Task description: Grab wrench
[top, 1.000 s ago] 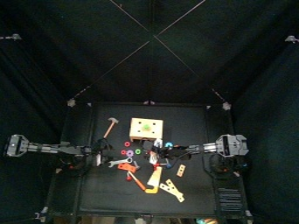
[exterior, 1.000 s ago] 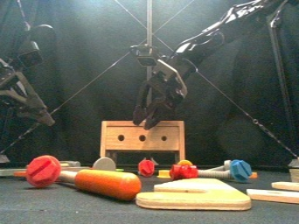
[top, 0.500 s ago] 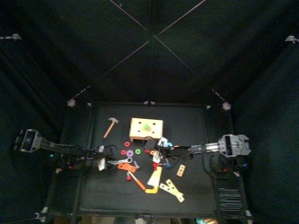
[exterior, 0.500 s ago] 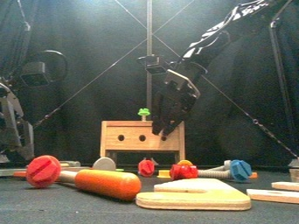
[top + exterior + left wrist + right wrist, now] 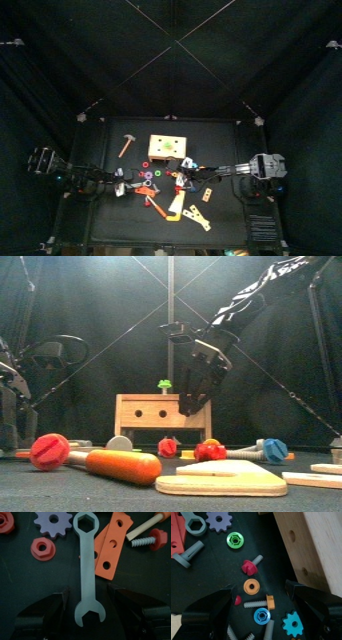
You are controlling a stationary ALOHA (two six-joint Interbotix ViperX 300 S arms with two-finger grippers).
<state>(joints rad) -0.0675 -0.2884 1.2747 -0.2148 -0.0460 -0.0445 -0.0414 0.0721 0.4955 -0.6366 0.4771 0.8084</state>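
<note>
Lower now, the left pincer [image 5: 85, 619] straddles the flat pale grey-blue wrench [image 5: 85, 567], jaws released either side.
Its wrist view shows the wrench, lying on the tabletop [image 5: 27, 574] beside an orange holed strip [image 5: 111, 547]; the right pincer [image 5: 258, 619] hangs spread above small bolts.

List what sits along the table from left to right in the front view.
Red screw head → orange handle → wooden box → red bolt → red-and-orange piece → blue bolt. The flat wooden piece overlaps several of these, so it is left out.
</note>
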